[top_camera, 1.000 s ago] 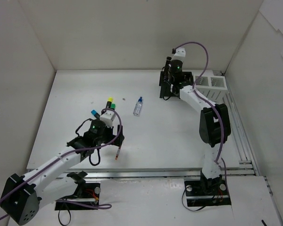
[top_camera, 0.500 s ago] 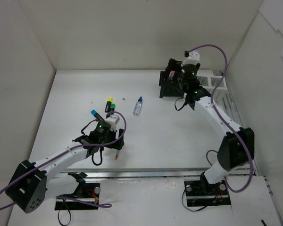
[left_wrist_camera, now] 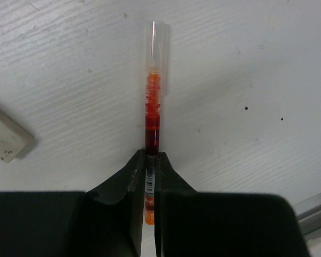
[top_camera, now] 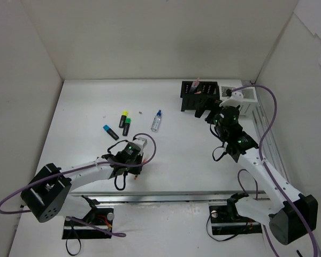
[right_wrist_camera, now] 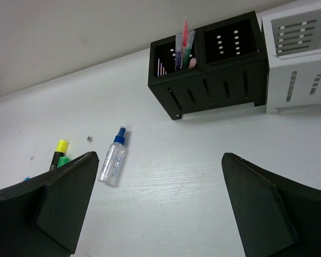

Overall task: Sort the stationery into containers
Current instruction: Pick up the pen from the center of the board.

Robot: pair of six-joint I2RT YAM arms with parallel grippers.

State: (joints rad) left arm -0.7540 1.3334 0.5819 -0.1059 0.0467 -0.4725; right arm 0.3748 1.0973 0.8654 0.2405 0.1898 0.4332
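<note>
Left gripper [left_wrist_camera: 151,160] pinched on the near end of the orange pen [left_wrist_camera: 152,115], pen flat on the table [left_wrist_camera: 246,64] by its near edge, end grip likely so it drops upright into the black organiser [right_wrist_camera: 214,69]; right gripper [right_wrist_camera: 158,209] spread wide, empty, hanging in front of that organiser.

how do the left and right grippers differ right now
The left gripper is shut on the orange pen on the table; the right gripper is wide open and empty. The left sits low at the table; the right hangs above it, facing the black organiser. Both have black fingers.
</note>
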